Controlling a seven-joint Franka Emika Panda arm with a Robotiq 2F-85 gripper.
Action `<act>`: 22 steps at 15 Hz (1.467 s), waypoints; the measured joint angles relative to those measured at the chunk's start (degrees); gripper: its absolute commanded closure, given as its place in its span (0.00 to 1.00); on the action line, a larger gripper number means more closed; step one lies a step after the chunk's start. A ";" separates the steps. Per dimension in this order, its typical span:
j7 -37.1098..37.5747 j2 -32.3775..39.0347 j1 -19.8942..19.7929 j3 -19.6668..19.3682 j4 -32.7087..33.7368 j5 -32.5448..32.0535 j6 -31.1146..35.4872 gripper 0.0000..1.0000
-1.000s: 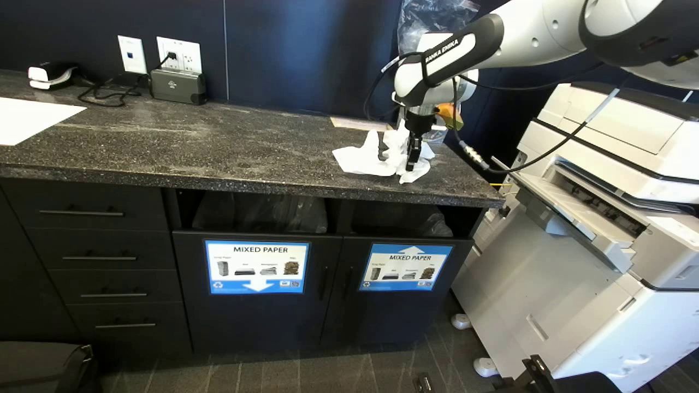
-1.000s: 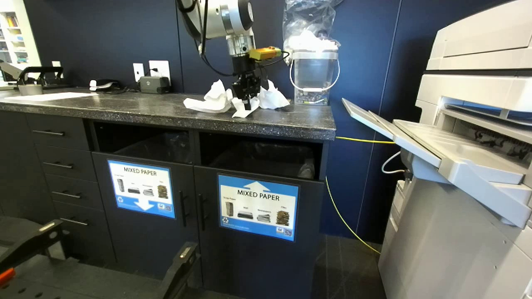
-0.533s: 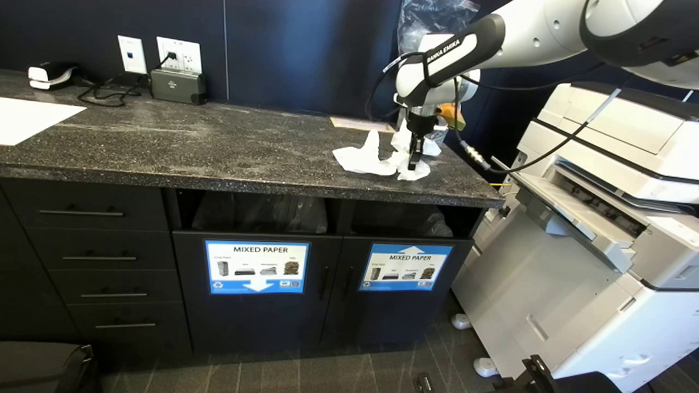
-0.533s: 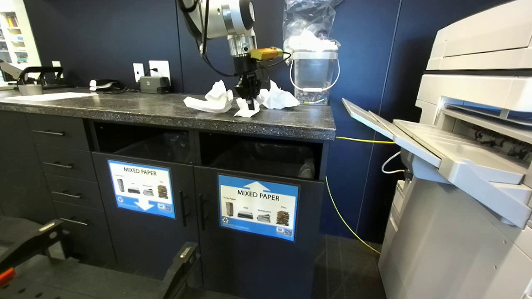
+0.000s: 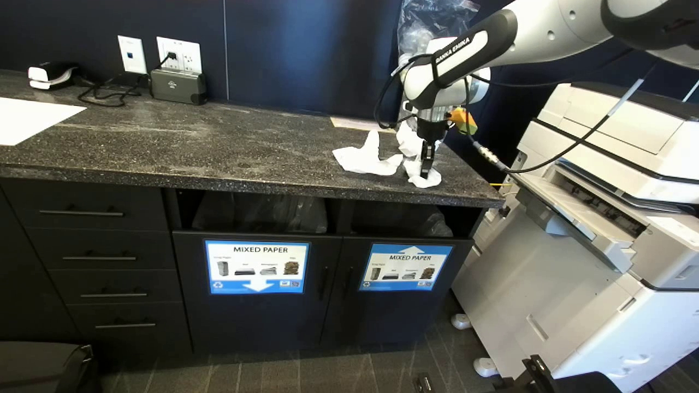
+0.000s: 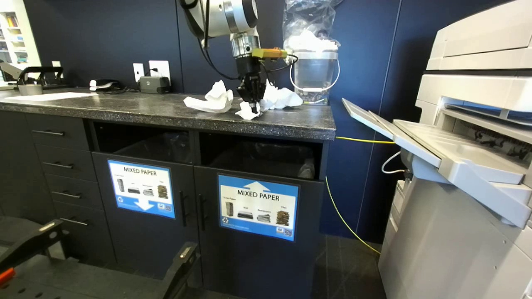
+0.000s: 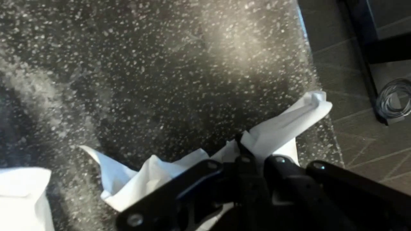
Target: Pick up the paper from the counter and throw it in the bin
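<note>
All three views show the tool (image 7: 260,161), nearly closed, pinching white paper (image 7: 275,134).

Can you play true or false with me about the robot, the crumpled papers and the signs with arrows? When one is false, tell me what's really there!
1. The gripper touches a crumpled white paper. True.
2. That paper is down inside the bin. False: it is up at the level of the counter.
3. A flat white sheet lies on the counter. True.
4. Both signs point up. False: the sign nearer the copier points up, and the other sign points down.
5. A yellow cable shows between the counter and the copier. True.
6. The gripper has every crumpled paper. False: another crumpled piece lies apart from it.
</note>
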 measured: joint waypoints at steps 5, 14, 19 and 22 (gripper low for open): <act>6.49 -8.22 0.64 -0.18 -13.68 -2.02 1.61 0.98; 26.05 -20.17 2.67 -0.07 -42.84 -4.41 21.54 0.98; 39.08 -27.91 5.20 0.60 -59.58 -5.20 29.44 0.98; 45.99 -31.02 6.65 1.17 -65.97 -5.20 32.94 0.98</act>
